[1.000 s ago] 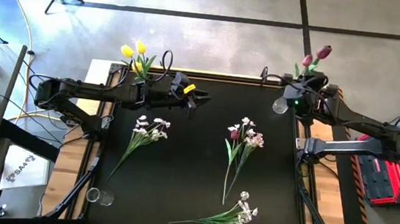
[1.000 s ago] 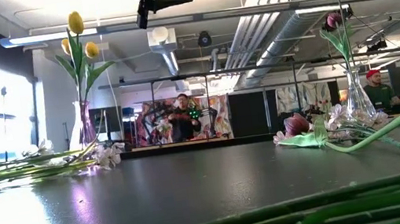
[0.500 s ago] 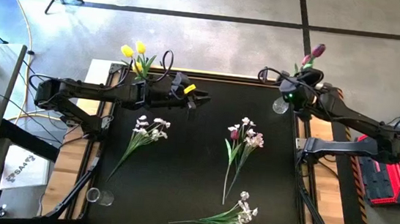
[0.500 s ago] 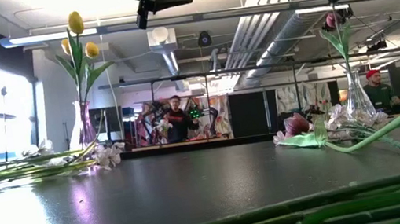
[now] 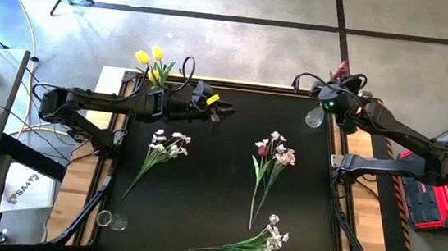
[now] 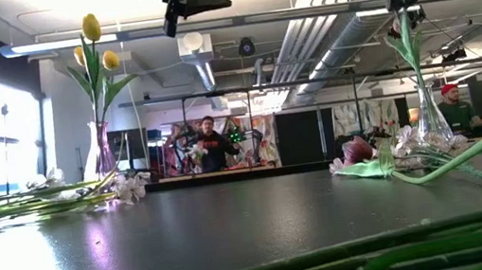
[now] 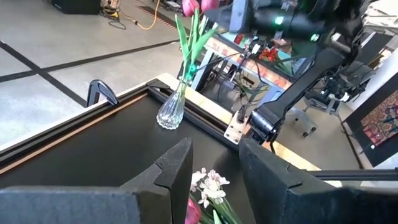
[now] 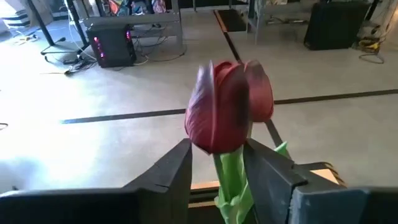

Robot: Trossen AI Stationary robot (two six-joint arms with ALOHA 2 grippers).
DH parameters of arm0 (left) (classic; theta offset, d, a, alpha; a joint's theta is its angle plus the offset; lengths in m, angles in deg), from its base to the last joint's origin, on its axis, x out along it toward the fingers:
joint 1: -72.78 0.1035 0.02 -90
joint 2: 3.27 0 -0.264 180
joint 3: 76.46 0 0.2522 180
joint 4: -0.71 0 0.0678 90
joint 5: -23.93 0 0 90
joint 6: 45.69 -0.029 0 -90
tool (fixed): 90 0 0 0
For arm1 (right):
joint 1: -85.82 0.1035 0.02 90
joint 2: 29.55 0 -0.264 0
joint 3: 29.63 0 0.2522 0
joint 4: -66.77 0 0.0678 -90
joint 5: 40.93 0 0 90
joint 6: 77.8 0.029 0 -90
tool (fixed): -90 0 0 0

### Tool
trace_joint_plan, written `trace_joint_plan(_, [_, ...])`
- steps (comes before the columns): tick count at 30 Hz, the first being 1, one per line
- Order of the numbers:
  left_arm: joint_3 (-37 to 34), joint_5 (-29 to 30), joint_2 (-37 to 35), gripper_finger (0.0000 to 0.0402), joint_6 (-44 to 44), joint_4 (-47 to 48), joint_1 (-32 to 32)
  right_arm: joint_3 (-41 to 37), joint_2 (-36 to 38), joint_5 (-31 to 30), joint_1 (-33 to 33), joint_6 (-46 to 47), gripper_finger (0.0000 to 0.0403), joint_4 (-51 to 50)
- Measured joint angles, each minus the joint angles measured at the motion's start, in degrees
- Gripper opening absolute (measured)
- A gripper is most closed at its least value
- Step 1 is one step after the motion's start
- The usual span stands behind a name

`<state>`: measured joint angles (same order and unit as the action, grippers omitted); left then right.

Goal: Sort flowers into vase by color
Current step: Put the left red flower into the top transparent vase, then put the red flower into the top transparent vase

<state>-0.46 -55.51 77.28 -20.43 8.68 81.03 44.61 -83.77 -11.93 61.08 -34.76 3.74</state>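
Observation:
A dark red tulip (image 8: 227, 115) stands in the clear vase (image 5: 315, 117) at the table's far right corner, and the stem (image 6: 409, 52) runs down into the vase (image 6: 430, 116). My right gripper (image 8: 217, 165) hangs above that vase, open, one finger on each side of the stem just under the flower head. Yellow tulips (image 5: 152, 59) stand in the vase (image 6: 102, 151) at the far left. My left gripper (image 5: 227, 109) hovers over the far middle of the table, open with nothing between its fingers. White sprays (image 5: 164, 146) (image 5: 266, 243) and a mixed bunch (image 5: 272, 155) with a red tulip lie flat on the table. My right gripper stands astride the red tulip's stem (image 8: 230, 171) right below the head, coming level at it. The stem lies close to one finger (image 8: 264, 168); whether it touches I cannot tell. The flower stands upright in the vase.
A small empty glass (image 5: 112, 220) lies at the near left corner. A raised rim (image 5: 252, 87) runs along the table's far edge. Bare black tabletop lies between the flower bunches. People sit in the room beyond the table (image 6: 214, 144).
My right gripper has turned a little above the far right vase and shifted toward the table's left edge. The red tulip's head has swung from leaning out past the far right corner to standing nearer above the vase.

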Motion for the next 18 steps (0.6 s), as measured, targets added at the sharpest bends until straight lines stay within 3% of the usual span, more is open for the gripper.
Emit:
trace_joint_plan(11, [0.0,-0.1,0.0,0.0122,0.1,1.6,0.0,9.3,0.0,9.8,6.5,-1.6,0.0149,1.3])
trace_joint_plan(18, [0.0,-0.1,0.0,0.0122,0.1,1.8,0.0,10.7,-1.2,28.1,11.1,-1.4,0.0149,3.1])
